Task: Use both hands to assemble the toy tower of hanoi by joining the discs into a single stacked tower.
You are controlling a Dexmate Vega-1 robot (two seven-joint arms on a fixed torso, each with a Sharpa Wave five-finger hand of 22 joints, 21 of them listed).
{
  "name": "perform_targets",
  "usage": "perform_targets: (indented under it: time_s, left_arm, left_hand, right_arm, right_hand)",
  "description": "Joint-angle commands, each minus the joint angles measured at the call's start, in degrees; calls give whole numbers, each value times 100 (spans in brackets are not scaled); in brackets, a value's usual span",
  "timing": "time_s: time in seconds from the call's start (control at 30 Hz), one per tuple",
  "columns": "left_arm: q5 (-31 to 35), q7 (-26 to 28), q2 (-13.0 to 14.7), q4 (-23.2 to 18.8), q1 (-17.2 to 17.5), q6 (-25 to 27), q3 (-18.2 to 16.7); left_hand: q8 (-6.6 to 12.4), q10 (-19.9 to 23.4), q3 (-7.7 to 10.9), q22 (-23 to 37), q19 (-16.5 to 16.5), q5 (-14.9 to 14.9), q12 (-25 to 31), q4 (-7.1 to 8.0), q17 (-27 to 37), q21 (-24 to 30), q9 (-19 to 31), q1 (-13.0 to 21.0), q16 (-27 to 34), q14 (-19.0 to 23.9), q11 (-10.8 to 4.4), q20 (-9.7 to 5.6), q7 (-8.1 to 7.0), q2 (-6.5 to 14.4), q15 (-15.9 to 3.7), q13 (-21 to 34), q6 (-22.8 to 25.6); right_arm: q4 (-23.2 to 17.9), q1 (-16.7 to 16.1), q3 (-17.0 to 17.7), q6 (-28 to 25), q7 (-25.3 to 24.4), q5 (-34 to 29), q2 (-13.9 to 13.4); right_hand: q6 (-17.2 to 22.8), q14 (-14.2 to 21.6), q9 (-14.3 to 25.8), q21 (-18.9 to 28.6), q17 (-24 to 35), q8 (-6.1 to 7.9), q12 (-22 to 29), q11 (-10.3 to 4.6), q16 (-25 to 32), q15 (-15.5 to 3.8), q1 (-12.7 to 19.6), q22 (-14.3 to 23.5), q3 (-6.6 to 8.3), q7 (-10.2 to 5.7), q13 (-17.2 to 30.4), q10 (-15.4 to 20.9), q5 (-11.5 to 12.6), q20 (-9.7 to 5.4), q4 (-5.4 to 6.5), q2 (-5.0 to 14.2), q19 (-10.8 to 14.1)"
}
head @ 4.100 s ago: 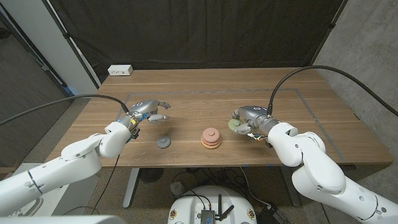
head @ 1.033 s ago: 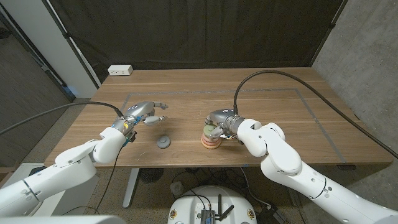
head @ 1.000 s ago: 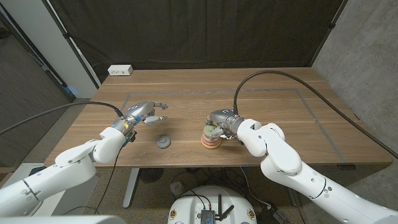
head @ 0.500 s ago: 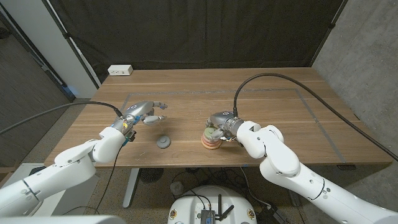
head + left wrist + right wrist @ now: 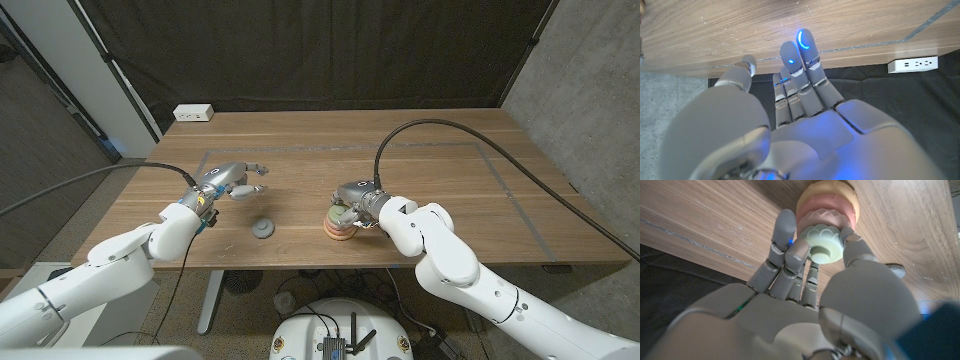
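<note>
Right hand (image 5: 352,203): pinching the pale green scalloped disc (image 5: 826,243) between thumb and fingertips, right on top of the tower. Gripping by the rim keeps the disc level so it can seat, I'd guess.
Tower so far: yellow-orange base disc (image 5: 852,196), two pink discs above it, green one touching or just about touching the upper pink one. Can't tell if it's fully seated yet.
Tower spot: sits near the table's front edge, about mid-table in the head view (image 5: 338,229).
Left hand (image 5: 234,182): holding nothing, fingers held close together, hovering over the wooden table (image 5: 420,150), probably just parked out of the way.
Leftover piece: small grey round cap-like disc (image 5: 263,229) lying alone between the left hand and the tower, near the front edge. Looks like the last bit to go on.
Other stuff: white power strip (image 5: 193,113) at the far left corner of the table, well apart from everything.
In the way: nothing between the grey piece and the tower, but the right hand is covering the top for now.
</note>
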Motion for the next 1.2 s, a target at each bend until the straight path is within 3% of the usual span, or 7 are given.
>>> perform_targets:
  time_s: [0.03,0.4,0.83,1.2]
  left_arm:
    - [14,-37,-18,70,-128,-51,105]
    - [58,-47,-24,81,-245,-115,179]
    - [59,-52,-29,82,-274,-120,200]
    - [9,6,17,49,-115,-58,84]
  left_hand:
    - [-15,48,50,19,22,-11,-12,-12,11,33,26,12,13,21,0,-627,9,1,-306,31,50]
    - [-17,49,61,18,23,-13,-18,-14,6,39,27,5,9,18,-5,-626,10,4,-306,28,49]
    - [-12,60,74,18,23,-15,-12,-18,8,43,28,2,15,24,-14,-628,8,6,-306,39,68]
    - [-16,72,86,18,25,-15,-13,-21,9,48,29,9,17,28,-7,-629,-9,12,-306,35,61]
  right_arm:
    - [-17,-21,-23,15,160,-323,4]
    - [-77,-124,32,14,514,-783,46]
    - [-105,-283,175,131,716,-1109,201]
    - [-65,-315,227,290,803,-1238,325]
  right_hand:
    - [-121,-106,58,-52,-32,-32,-60,-432,-78,17,6,-13,182,-40,-55,239,24,-129,272,77,-65]
    - [-583,-311,129,-199,-58,-163,-80,-354,-276,17,-374,-23,50,-4,-138,-197,-34,-122,324,-187,-192]
    - [-1098,-391,91,-283,-57,-295,-82,-252,-402,14,-625,0,-37,90,-221,-513,-132,-123,340,-345,-240]
    - [-1443,-454,38,-353,-81,-319,-102,-143,-504,15,-741,1,-70,140,-327,-817,-239,-124,321,-439,-269]
